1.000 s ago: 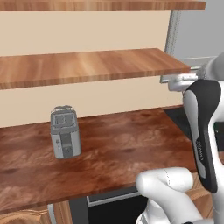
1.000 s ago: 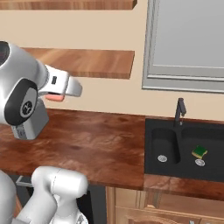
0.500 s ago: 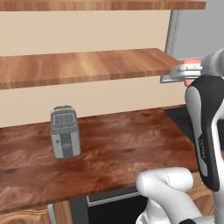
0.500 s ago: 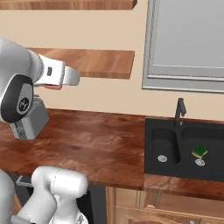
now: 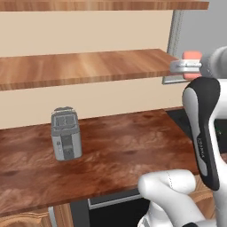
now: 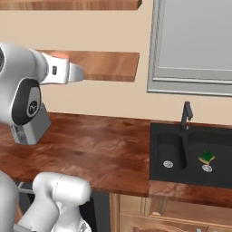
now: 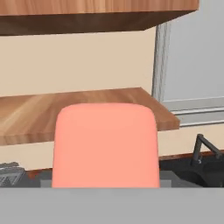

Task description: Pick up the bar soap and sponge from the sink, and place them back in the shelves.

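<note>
1. The shelves (image 5: 88,66) hang above the wooden table (image 5: 115,150).
2. The arm is raised, forearm level, reaching toward the lower shelf's end.
3. The tool (image 5: 188,62) grips the bar soap (image 7: 106,144) beside that shelf.
4. The sponge (image 6: 206,157) lies in the sink (image 6: 181,174).

We are counting two wooden shelves (image 5: 84,66) running across the upper half of the left base frame. We are seeing one grey toaster (image 5: 65,133) at centre left, one pink bar soap (image 7: 106,144) low in the hand frame, one sponge (image 6: 206,158), one black sink (image 6: 190,174) with two basins and two drains, and one faucet (image 6: 185,115) at right.
</note>
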